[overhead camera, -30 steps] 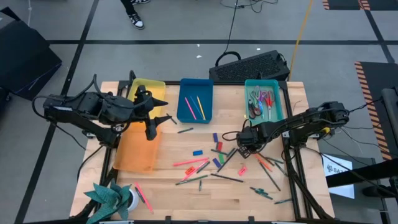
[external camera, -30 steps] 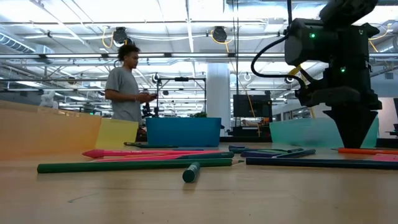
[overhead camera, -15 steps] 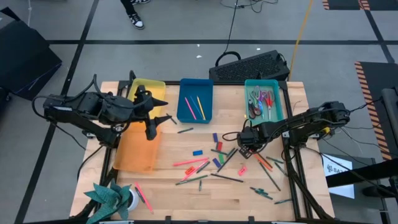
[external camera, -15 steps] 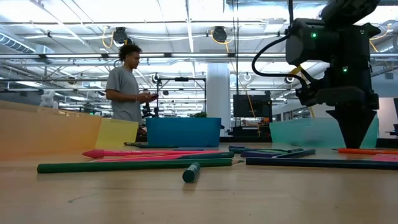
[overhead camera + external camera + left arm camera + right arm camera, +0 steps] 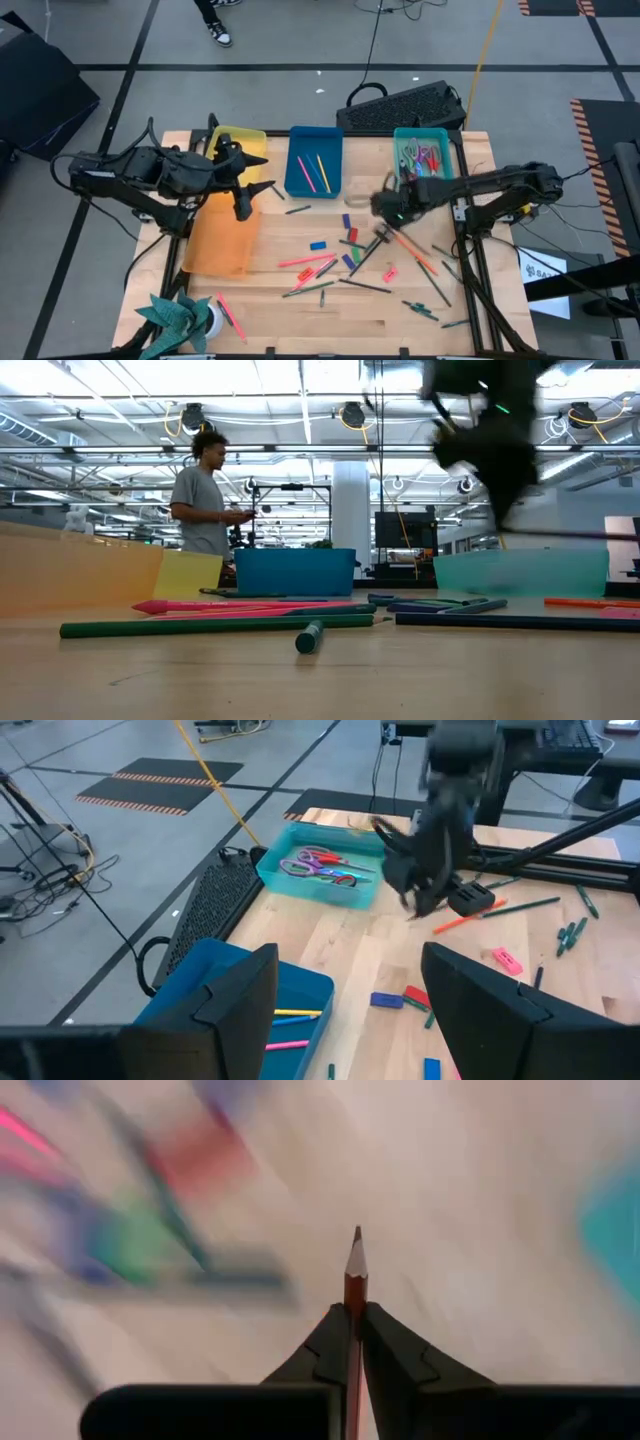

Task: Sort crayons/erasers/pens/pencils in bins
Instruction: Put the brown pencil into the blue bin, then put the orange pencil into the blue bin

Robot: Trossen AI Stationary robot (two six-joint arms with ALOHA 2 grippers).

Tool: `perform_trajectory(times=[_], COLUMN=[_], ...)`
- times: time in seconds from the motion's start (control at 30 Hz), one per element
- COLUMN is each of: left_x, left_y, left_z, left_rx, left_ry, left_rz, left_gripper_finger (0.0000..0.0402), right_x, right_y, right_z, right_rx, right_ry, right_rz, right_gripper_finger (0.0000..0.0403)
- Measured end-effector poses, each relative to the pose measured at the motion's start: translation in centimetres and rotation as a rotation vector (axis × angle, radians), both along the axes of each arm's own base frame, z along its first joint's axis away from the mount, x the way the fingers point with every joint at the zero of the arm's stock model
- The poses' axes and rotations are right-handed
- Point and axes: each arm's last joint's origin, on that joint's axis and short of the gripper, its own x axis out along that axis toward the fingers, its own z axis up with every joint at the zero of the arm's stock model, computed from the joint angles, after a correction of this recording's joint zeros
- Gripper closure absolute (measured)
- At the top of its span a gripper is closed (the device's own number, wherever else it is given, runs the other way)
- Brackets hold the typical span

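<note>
The wooden table (image 5: 270, 320) carries 4 bins along its far and left parts: a yellow bin (image 5: 252, 140), a translucent orange bin (image 5: 215, 248), a blue bin (image 5: 300, 180) with a few sticks in it, and a teal bin (image 5: 445, 160) with scissors inside. Loose sticks and small erasers (image 5: 318, 244) lie scattered over the middle of the table, a couple of the sticks close to the bins.

The left gripper (image 5: 245, 195) hangs over the gap between the yellow and orange bins, fingers spread apart and holding nothing.

The right gripper (image 5: 385, 205) is lifted off the table near the teal bin's near corner, blurred in the overhead and table-level views. Its fingers (image 5: 385, 1360) are clenched on a red pencil (image 5: 354, 1280). In the right wrist view the pencil runs straight along the seam between the 2 pads, its sharpened tip poking out well past the fingertips. In the overhead view the rest of the shaft seems to trail down and away from the gripper over the table.

I judge the pencil to be light and rigid, with a smooth painted barrel that can pivot or slide in a narrow pinch. Held near 1 end, it is likely to swing, so a grip closer to mid-shaft would steady it.
</note>
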Motion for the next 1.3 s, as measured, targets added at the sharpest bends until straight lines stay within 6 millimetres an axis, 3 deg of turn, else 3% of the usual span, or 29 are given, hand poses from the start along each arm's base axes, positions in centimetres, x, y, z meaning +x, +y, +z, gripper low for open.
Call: perform_trajectory(times=[0.2,0.33,0.5,0.6,0.73,0.87,0.97,1.07,1.2,1.3], left_x=[0.0,0.1,0.0,0.0,0.0,0.0,0.0,0.0,0.0,-0.1], left_y=[0.3,0.3,0.3,0.3,0.3,0.3,0.3,0.3,0.3,0.3], left_z=[0.0,0.0,0.0,0.0,-0.1,-0.1,-0.1,-0.1,-0.1,-0.2], left_rx=[0.0,-0.008,-0.024,-0.043,-0.074,-0.089,-0.089,-0.089,-0.084,-0.079], left_ry=[0.001,-0.001,-0.007,-0.013,-0.021,-0.023,-0.023,-0.024,-0.021,-0.002], left_rz=[0.014,0.013,0.019,0.027,0.041,0.047,0.047,0.048,0.046,0.046], left_gripper_finger=[0.0151,0.0151,0.0151,0.0151,0.0151,0.0151,0.0151,0.0151,0.0151,0.0151], right_x=[5.8,9.9,15.4,17.2,17.3,16.3,15.8,15.9,15.4,14.6], right_y=[-3.2,-6.3,-11.3,-14.9,-19.2,-21.9,-22.4,-21.8,-19.9,-16.3], right_z=[6.8,8.2,6.2,4.2,1.5,-1.0,-2.7,-2.8,0.1,3.5], right_rx=[-0.115,-0.195,-0.265,-0.275,-0.238,-0.16,-0.099,-0.085,-0.118,-0.175], right_ry=[-0.432,-0.578,-0.653,-0.641,-0.598,-0.532,-0.494,-0.488,-0.493,-0.451], right_rz=[0.001,-0.001,-0.053,-0.138,-0.249,-0.322,-0.317,-0.296,-0.194,-0.078], right_gripper_finger=[0.039,0.0391,0.0391,0.0393,0.0402,0.0402,0.0403,0.0397,0.0375,0.0356])
